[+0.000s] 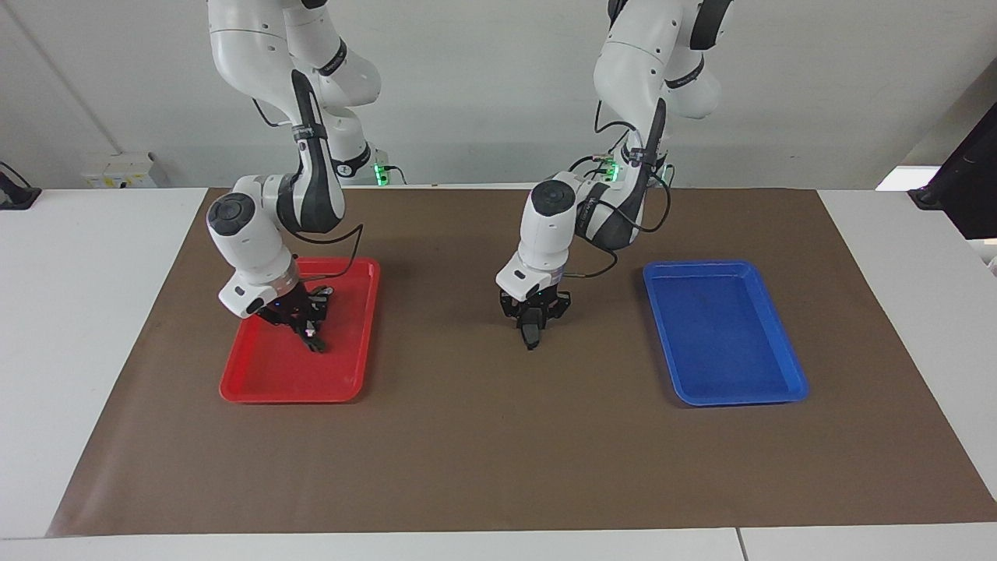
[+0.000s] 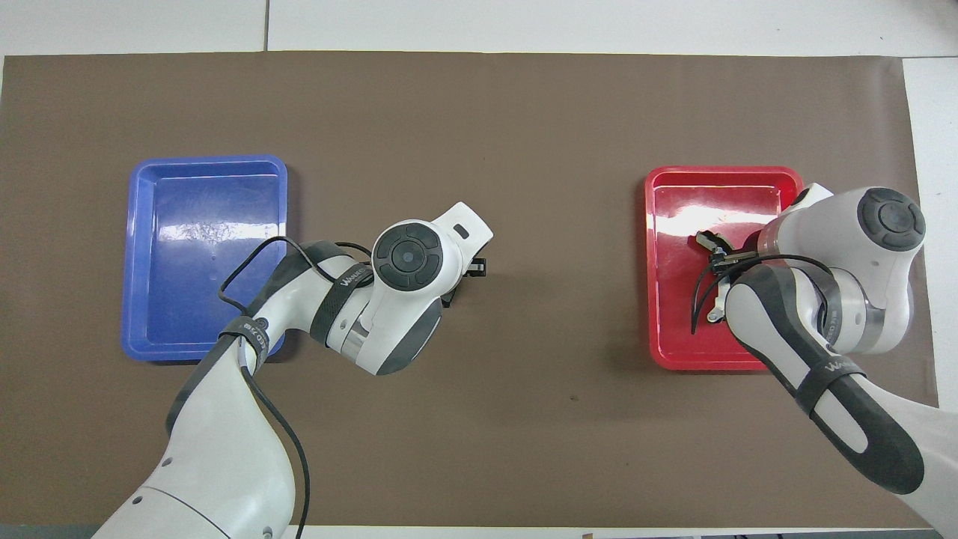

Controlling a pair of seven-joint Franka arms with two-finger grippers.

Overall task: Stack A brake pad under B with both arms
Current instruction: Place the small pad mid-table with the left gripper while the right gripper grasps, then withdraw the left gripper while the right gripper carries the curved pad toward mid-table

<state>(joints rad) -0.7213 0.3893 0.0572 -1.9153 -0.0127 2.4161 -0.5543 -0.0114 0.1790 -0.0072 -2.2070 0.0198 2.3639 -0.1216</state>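
My left gripper (image 1: 531,333) hangs low over the middle of the brown mat (image 1: 483,436), between the two trays. It is opening to let go of the A brake pad (image 1: 531,340), a small dark-grey piece on edge at its tips. In the overhead view the left hand covers most of it. B (image 2: 697,299), the long curved black brake shoe with silvery bits, lies in the red tray (image 1: 269,386). My right gripper (image 1: 311,333) is down in that tray, right over B, and hides most of it in the facing view.
A blue tray (image 1: 779,374) with nothing in it lies toward the left arm's end of the mat. The red tray (image 2: 666,224) lies toward the right arm's end. White table surface borders the mat.
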